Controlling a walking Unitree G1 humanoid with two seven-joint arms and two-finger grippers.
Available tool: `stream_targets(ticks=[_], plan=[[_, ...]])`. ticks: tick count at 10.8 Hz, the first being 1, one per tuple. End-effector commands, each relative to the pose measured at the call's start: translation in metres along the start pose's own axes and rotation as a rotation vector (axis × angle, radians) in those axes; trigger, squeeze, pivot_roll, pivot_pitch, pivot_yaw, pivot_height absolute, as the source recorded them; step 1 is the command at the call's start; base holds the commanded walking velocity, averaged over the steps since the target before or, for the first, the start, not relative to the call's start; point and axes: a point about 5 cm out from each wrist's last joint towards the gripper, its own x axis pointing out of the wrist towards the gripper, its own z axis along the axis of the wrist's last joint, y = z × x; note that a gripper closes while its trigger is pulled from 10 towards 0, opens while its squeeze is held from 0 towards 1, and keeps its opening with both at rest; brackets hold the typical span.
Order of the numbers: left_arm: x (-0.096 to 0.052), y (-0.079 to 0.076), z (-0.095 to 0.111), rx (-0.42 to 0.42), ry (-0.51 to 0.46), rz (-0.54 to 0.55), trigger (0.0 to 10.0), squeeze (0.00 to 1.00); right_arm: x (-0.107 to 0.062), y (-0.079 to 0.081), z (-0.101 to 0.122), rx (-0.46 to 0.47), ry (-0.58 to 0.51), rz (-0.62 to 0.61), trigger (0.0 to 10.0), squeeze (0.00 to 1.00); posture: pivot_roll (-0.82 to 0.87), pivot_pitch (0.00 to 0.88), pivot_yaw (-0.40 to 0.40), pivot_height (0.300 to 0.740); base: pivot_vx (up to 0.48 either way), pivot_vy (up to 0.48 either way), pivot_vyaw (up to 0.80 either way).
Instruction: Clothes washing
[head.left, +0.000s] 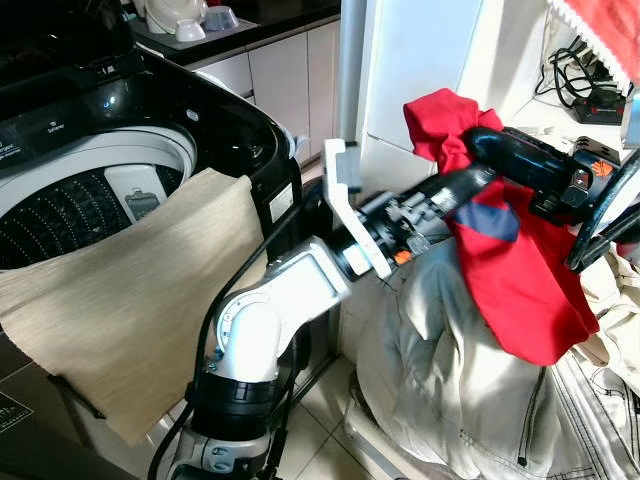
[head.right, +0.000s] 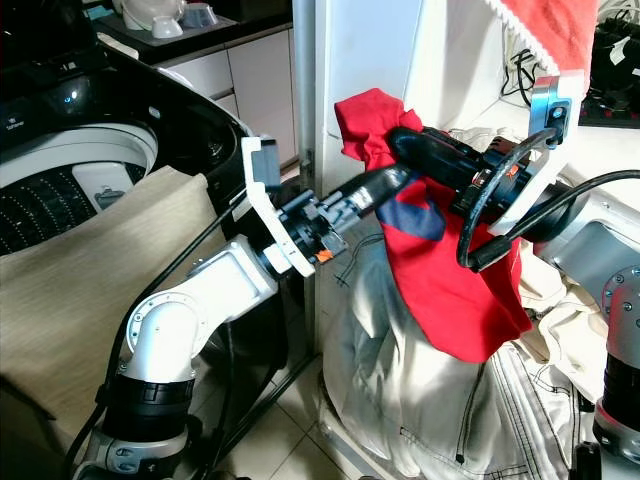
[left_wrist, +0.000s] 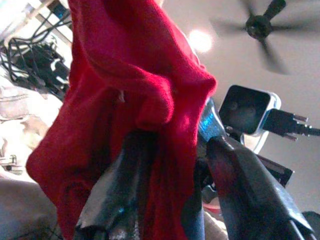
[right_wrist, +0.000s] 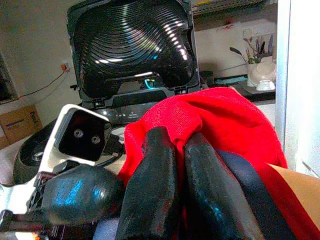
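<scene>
1. The washer stands at the left with its lid up. A beige cloth is draped over its front rim and hangs down outside.
2. The left gripper reaches out to the right of the washer, well clear of the drum. Its fingers are buried in the bunched top of a red garment. The left wrist view shows one dark finger beside the fabric and another under it, so the jaws look open around the cloth.
3. The red garment hangs from the right gripper, its top bunched above it and its length falling in front of a heap of pale clothes. A navy band crosses it near the fingers.
4. The right gripper meets the left one from the right at the same bunch. In the right wrist view its two fingers lie close together, pressed into the red fabric, gripping it.
</scene>
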Motion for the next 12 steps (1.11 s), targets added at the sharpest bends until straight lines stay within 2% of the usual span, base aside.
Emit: stream_targets(ticks=[1,11,12], plan=[[0.0008,0.0001,0.0005,-0.008,-0.016,-0.011,0.0,0.00,-0.0003,0.0011,0.0023,-0.015,-0.010,0.003,0.0,0.00,-0.22,0.000,0.058,0.740,0.000,0.000,0.00],[-0.0011,-0.0003,0.0036,0.010,-0.027,-0.021,0.0,0.00,-0.0005,0.0019,0.0010,-0.012,-0.008,0.008,0.0,0.00,-0.22,0.000,0.058,0.740,0.000,0.000,0.00],[-0.0014,0.0033,0.0068,0.010,-0.051,0.008,0.0,0.00,0.0007,0.0039,0.0018,0.014,-0.026,0.033,10.0,1.00,-0.21,0.000,0.059,0.740,0.000,0.000,0.00]])
